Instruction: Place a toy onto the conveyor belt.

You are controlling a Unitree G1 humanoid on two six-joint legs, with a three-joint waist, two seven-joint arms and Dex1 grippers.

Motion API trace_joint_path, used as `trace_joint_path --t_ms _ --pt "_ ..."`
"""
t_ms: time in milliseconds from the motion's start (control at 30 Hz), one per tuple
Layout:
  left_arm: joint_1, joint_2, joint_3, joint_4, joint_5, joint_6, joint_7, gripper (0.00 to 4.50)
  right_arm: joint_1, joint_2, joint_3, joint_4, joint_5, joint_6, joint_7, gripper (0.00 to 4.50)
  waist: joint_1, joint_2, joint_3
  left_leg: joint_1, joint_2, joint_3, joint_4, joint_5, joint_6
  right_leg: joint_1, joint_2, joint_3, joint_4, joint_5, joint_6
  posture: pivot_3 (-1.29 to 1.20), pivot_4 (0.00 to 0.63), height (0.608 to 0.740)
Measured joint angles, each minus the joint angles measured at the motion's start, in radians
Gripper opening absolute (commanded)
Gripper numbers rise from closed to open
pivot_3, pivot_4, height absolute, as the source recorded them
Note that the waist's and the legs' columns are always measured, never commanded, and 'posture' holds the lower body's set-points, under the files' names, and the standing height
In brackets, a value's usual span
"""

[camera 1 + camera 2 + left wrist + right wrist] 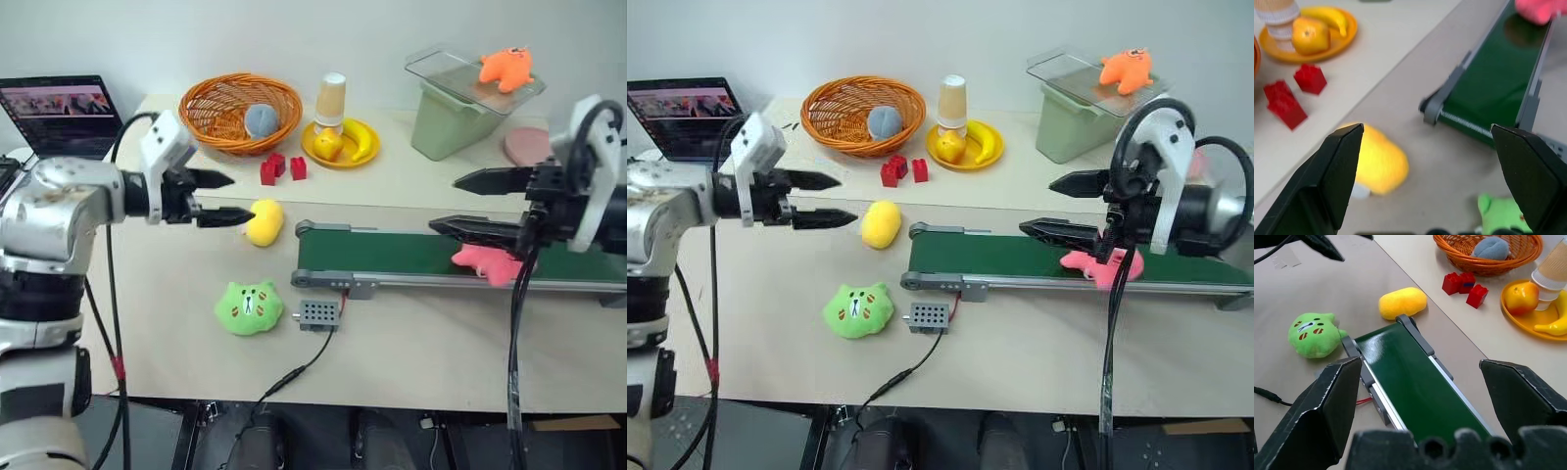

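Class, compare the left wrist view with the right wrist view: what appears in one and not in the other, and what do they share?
Left wrist view alone: the pink toy lying on the conveyor belt, seen past the open left gripper.

Right wrist view alone: the orange basket holding a grey-blue toy, past the open right gripper.

Both: the belt, the yellow toy, the green toy, the red blocks and the yellow plate of fruit.

Pale beige table [411, 352] against a plain white wall [294, 39], dark floor [323, 441] below.
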Motion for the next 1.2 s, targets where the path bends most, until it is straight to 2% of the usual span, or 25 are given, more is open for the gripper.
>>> trace_joint_path --t_ms 200,367,700,933,1033,1200 --pt "0.23 0.046 0.053 -0.174 -0.102 -0.009 -0.07 4.43 -0.014 0.014 0.04 0.031 -0.04 -0.026 0.03 4.5 0.004 0.0 0.0 0.0 0.0 0.001 0.0 0.0 -0.001 0.0 0.0 0.0 0.0 0.0 0.0 0.0 0.15 0.739" --pt "0.286 0.063 0.052 -0.223 -0.106 -0.099 -0.092 4.43 -0.014 0.014 0.039 0.039 -0.05 -0.032 0.047 4.5 0.004 0.0 0.0 0.002 0.0 0.001 0.0 0.0 0.0 0.001 0.0 0.0 0.0 -0.001 -0.002 0.0 0.15 0.739" --pt "0.38 0.061 -0.074 -0.156 0.067 -0.417 -0.133 4.43 0.037 -0.013 -0.028 0.03 -0.048 -0.03 0.05 4.5 0.005 0.0 0.0 0.001 0.0 0.002 0.0 -0.001 0.001 0.0 0.0 0.0 0.0 -0.001 -0.002 0.0 0.15 0.739" --pt "0.346 -0.021 -0.143 -0.076 0.124 -0.508 -0.126 4.43 0.076 -0.023 -0.061 -0.002 -0.034 -0.016 0.048 4.5 0.004 0.0 0.0 0.001 0.0 0.001 0.0 -0.002 0.003 0.0 0.0 0.0 0.0 -0.001 -0.002 0.0 0.15 0.739" --pt "0.325 -0.04 -0.151 -0.046 0.141 -0.534 -0.116 3.71 0.077 -0.035 -0.082 -0.019 -0.008 0.001 0.046 4.5 0.004 0.0 0.0 0.001 0.0 0.001 0.0 -0.001 0.002 0.0 0.0 0.0 0.0 -0.001 -0.002 0.0 0.15 0.739" --pt "0.325 -0.044 -0.172 -0.023 0.168 -0.578 -0.122 1.92 0.077 -0.051 -0.095 -0.048 0.044 0.044 0.043 4.5 0.003 0.0 0.0 0.002 0.001 0.0 0.0 -0.004 0.006 0.0 0.0 0.0 0.0 -0.001 -0.002 0.0 0.15 0.739"
